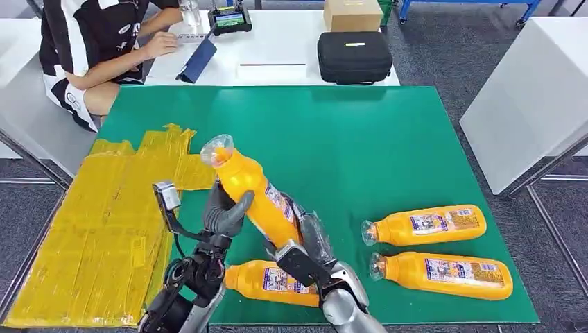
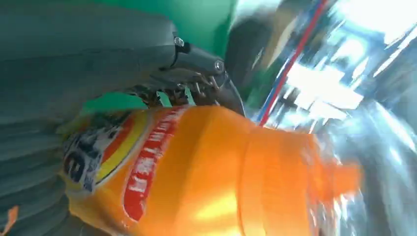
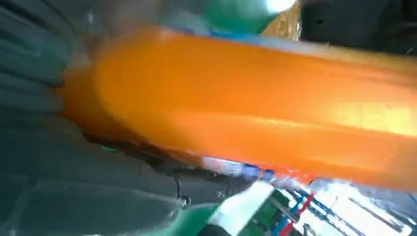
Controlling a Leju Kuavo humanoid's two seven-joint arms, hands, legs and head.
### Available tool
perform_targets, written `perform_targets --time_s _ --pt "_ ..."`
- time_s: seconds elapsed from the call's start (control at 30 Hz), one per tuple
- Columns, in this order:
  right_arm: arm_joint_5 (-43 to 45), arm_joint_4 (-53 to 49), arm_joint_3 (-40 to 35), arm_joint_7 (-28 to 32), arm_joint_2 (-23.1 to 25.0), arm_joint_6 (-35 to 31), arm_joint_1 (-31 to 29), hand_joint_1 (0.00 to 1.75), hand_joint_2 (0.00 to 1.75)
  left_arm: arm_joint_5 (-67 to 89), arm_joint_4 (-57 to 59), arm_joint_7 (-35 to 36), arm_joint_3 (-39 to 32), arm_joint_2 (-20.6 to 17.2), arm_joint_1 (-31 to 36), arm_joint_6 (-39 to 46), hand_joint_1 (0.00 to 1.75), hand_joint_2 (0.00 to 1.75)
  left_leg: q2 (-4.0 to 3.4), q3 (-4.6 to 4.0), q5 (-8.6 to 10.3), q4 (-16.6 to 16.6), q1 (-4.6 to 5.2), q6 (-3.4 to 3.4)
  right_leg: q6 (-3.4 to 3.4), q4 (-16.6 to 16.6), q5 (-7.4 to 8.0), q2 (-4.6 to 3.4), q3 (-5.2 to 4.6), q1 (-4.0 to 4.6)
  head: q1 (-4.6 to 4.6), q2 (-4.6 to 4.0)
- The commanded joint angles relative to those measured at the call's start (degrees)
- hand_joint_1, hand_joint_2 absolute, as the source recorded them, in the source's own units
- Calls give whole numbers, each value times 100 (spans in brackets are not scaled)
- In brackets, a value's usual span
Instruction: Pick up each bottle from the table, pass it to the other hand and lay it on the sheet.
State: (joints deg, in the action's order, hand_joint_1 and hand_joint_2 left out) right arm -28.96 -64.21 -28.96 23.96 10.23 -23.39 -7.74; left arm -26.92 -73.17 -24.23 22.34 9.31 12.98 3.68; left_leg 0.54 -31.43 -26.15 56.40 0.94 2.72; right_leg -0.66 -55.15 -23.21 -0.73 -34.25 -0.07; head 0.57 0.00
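An orange plastic bottle with a clear cap and a printed label [image 1: 251,194] is held up above the green mat [image 1: 360,146], tilted so that its cap end leans up and toward the robot's left while its base points down toward the right. Both hands are on it at once: the left hand [image 1: 225,211], grey with a thick thumb, wraps the bottle's middle from the left side, and the right hand [image 1: 308,239], opening, only touches the lower, labelled part near the base from below and the right. In the left wrist view the same bottle [image 2: 206,172] lies directly against the grey ribbed cover of the left hand [image 2: 74,88], its red and yellow label turned to the camera, with dark fingers [image 2: 216,83] curled over its upper side. In the right wrist view the bottle [image 3: 255,108] runs as a blurred orange bar across the right hand [image 3: 74,167], pressed close to it. Three more orange bottles lie on their sides on the mat: one [image 1: 274,281] just under the two hands near the front edge, and two [image 1: 426,225] [image 1: 444,274] side by side well to the right, caps pointing left. The crumpled yellow sheet [image 1: 97,236] is spread over the table's left part, just beside the left arm, with no bottle on it.
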Motion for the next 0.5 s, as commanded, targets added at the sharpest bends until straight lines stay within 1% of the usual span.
perform_targets --time_s 0.03,0.07,0.1,0.13,0.17,0.2,0.27,0.3,0.37,0.43,0.47,0.5 --pt "516 -2783 322 3 -574 191 779 0 175 3317 -1609 -902 -1166 -238 -2 2508 175 175 0 8 -20 15 -7 -25 -1 -14 -20 11 10 6 2 0" --pt "616 -3035 278 -5 -697 174 871 0 175 4002 -1859 -940 -1241 -274 13 2947 175 175 0 4 -17 14 -6 -20 -1 -12 -17 7 5 5 2 0" --pt "643 -3139 255 5 -762 106 915 0 175 4294 -2032 -862 -1285 -317 16 3082 175 175 0 -7 -7 9 -4 -13 -1 -7 -7 6 -6 3 0 0" --pt "670 -3207 264 42 -807 -28 946 0 175 4794 -2099 -825 -1330 -365 41 3326 175 175 -3 3 -17 15 -7 -20 -1 -12 -16 6 5 6 0 0" --pt "702 -3229 266 61 -856 -125 958 0 175 5120 -2136 -715 -1340 -394 79 3431 175 175 -1 -5 -8 7 -4 -14 -1 -7 -8 5 -6 2 5 0" --pt "826 -3244 317 81 -885 -260 980 0 175 5740 -2063 -518 -1325 -469 177 3600 175 175 2 8 -16 10 -8 -21 -1 -8 -17 13 10 6 2 0" --pt "1024 -3244 397 43 -937 -352 1030 0 175 6908 -1874 -244 -1590 -383 294 3632 175 175 17 9 -9 5 -5 -18 -2 -3 -13 19 13 4 0 0" --pt "1094 -3216 440 20 -963 -392 1059 0 175 7484 -1675 -47 -1628 -408 377 3632 175 175 14 18 -13 7 -8 -23 -3 -3 -15 18 22 6 2 0" --pt "1258 -3224 480 -2 -966 -311 1119 0 175 8451 -1283 635 -1605 -579 474 3531 175 175 10 14 -5 0 -4 -17 -3 3 -7 14 17 3 2 0" --pt "1207 -3353 531 -29 -936 -252 1319 0 175 11308 -736 2275 -1671 -828 581 3219 175 175 11 12 0 -5 2 -12 -1 4 -4 13 12 -1 0 0" --pt "1176 -3386 539 -66 -928 -215 1379 0 175 11692 -622 2669 -1538 -1055 612 3075 175 175 11 35 -9 -4 -6 -32 -1 6 -12 21 38 7 2 0" --pt "1182 -3424 564 -128 -907 -172 1480 0 175 11692 -398 3386 -895 -1569 746 2668 175 175 11 23 1 -13 6 -16 2 7 -5 13 20 -3 2 0"
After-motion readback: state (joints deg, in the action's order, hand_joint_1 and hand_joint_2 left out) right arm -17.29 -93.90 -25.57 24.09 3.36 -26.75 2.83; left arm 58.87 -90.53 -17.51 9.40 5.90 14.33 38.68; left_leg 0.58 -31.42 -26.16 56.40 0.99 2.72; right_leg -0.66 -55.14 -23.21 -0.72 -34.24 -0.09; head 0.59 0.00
